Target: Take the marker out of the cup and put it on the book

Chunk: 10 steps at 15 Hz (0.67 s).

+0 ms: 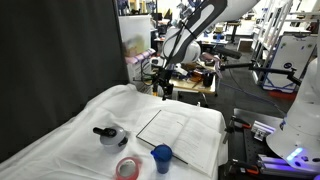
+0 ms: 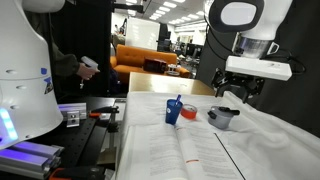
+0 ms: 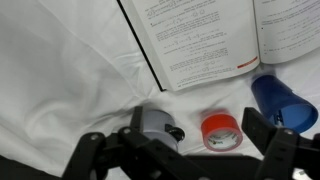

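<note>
My gripper (image 3: 185,152) hangs over the white cloth (image 3: 60,70), fingers spread wide, nothing between them. In the wrist view, the blue cup (image 3: 282,100) sits at three o'clock from the red tape roll (image 3: 221,130), with the open book (image 3: 200,40) at twelve. In an exterior view, the marker (image 2: 180,101) pokes up out of the cup.

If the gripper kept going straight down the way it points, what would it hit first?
The gripper would most likely meet the white cloth, just short of the grey object and red tape roll that the wrist view shows ahead of it. Depth is unclear.
</note>
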Motion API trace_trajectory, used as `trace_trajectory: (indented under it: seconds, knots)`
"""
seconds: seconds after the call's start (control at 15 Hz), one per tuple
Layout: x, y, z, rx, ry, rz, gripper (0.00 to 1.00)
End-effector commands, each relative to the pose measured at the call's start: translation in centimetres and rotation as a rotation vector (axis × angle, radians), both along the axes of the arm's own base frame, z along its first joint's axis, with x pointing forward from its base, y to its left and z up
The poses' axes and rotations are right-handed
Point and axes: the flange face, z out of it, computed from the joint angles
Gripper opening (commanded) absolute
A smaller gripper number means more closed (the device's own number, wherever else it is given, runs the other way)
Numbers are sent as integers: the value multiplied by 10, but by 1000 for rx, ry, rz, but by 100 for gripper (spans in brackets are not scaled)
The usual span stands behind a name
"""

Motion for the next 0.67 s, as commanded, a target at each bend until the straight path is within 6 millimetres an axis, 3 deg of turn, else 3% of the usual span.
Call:
trace_trajectory:
  seconds: [0.0, 0.27, 0.6]
  knots:
    - [1, -4, 2, 59, -32, 38, 100]
    - [-1, -8, 0, 46, -33, 42, 100]
    - [-8, -20, -4, -103, 96, 95, 100]
